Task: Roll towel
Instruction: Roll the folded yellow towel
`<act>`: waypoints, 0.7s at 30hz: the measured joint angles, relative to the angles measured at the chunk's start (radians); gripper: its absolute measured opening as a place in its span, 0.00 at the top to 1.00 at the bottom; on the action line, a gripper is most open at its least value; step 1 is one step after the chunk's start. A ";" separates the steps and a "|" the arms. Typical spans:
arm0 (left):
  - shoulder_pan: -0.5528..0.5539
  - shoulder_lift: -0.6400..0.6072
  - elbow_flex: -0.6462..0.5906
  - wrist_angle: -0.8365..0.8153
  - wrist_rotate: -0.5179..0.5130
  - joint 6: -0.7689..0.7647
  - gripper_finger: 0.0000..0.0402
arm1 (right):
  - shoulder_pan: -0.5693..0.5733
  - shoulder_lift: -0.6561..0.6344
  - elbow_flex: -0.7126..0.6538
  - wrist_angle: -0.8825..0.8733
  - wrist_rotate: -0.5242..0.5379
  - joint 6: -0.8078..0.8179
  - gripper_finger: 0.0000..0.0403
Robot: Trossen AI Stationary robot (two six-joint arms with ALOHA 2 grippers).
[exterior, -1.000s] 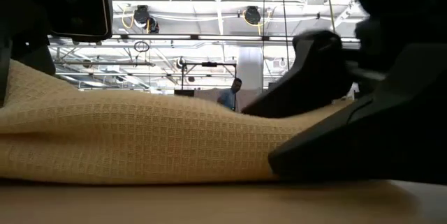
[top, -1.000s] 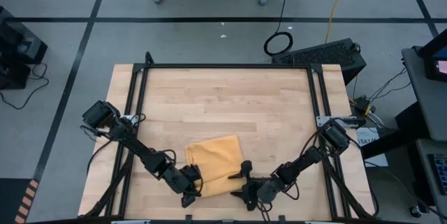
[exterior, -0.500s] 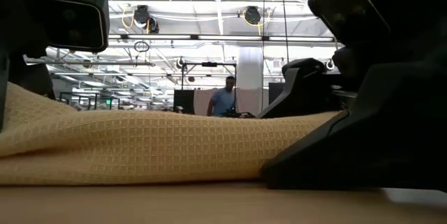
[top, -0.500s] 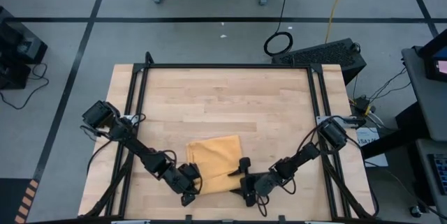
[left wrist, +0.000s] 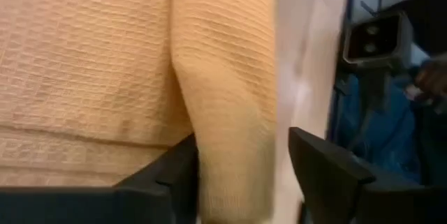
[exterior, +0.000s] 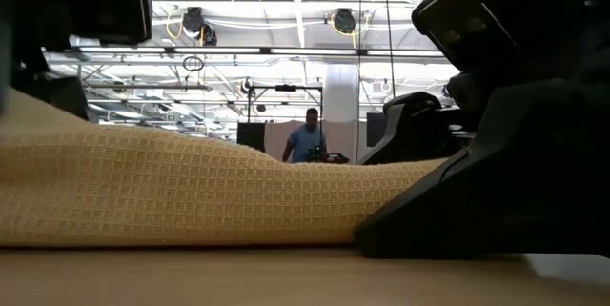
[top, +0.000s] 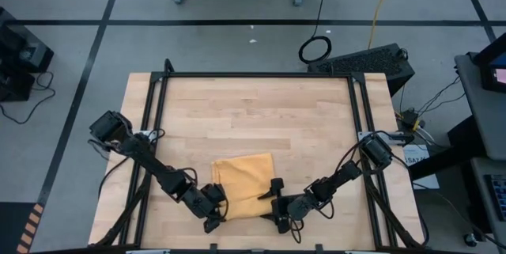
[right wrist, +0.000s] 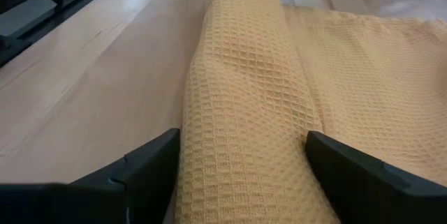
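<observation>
The mustard-yellow towel (top: 243,183) lies folded on the wooden table near its front edge, with a raised fold along the near side (exterior: 191,192). My left gripper (top: 213,213) is at the towel's near left corner. It is open, and the fold (left wrist: 223,77) runs up between its fingers. My right gripper (top: 277,205) is at the towel's near right corner, also open. Its fingers stand on either side of the same fold (right wrist: 244,112). My left gripper has the fold's side (left wrist: 192,147) against one finger (left wrist: 164,178). The other finger (left wrist: 328,175) stands apart, with bare table showing between it and the cloth. The towel rests on the table. My right gripper comes in low from the near right, its fingers (right wrist: 143,165) lying along the fold. The fold (right wrist: 209,161) fills the gap and meets both inner sides. No dent shows, and the cloth lies on the table.
Bare wood (top: 253,119) stretches beyond the towel to the table's far edge. A black frame rail (top: 253,74) borders the table. A person (exterior: 307,140) stands far off in the room behind.
My right gripper has slid a little toward the towel and rolled about its own line, so the fold now lies between its fingers. The towel has stayed on the table.
</observation>
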 joint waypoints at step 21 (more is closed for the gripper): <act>-0.144 -0.164 0.002 0.069 -0.399 0.437 0.41 | -0.001 0.001 0.000 -0.009 0.004 0.031 0.26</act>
